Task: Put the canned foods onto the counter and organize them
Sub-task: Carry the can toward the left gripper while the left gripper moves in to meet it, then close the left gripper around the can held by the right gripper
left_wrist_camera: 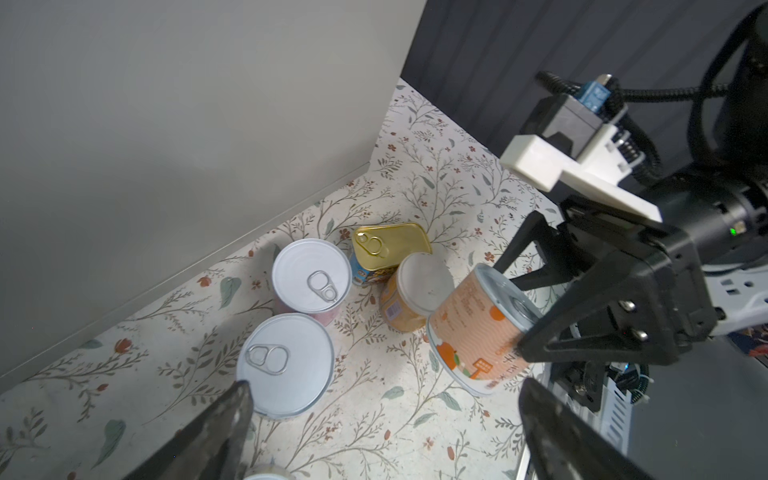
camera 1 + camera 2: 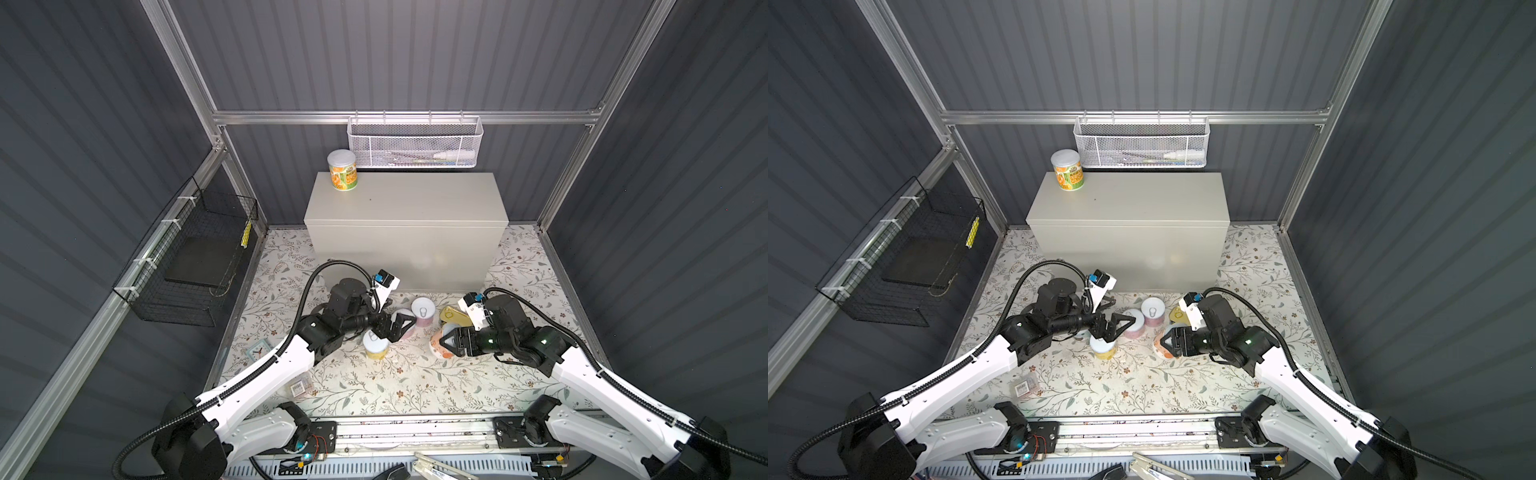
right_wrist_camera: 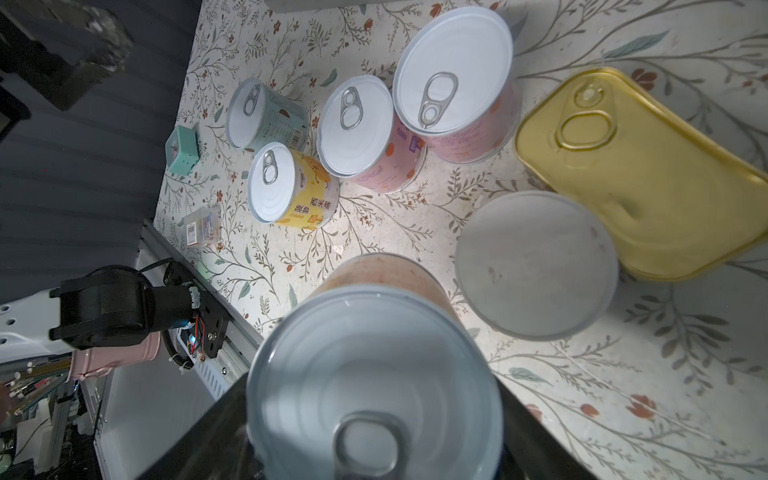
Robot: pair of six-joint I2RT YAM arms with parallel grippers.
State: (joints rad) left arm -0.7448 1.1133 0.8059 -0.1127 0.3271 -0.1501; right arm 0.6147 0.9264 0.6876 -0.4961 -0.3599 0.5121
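Clamped the orange can [image 1: 473, 332] in the right gripper [image 1: 519, 307], tilted, right of centre in both top views. Spread the left gripper [image 2: 405, 328] wide and empty, just left of a pink can [image 2: 423, 311] at mid-frame. Found one lidded can [image 2: 343, 170] upright on the counter [image 2: 407, 203], at its upper-left corner. Spotted the gold tin [image 2: 452, 316], the yellow can [image 2: 375, 347] and others down on the floral mat [image 2: 415, 386], below the counter's front.

Barcode packet [image 2: 301, 388] lies near a teal clock [image 2: 258, 349].
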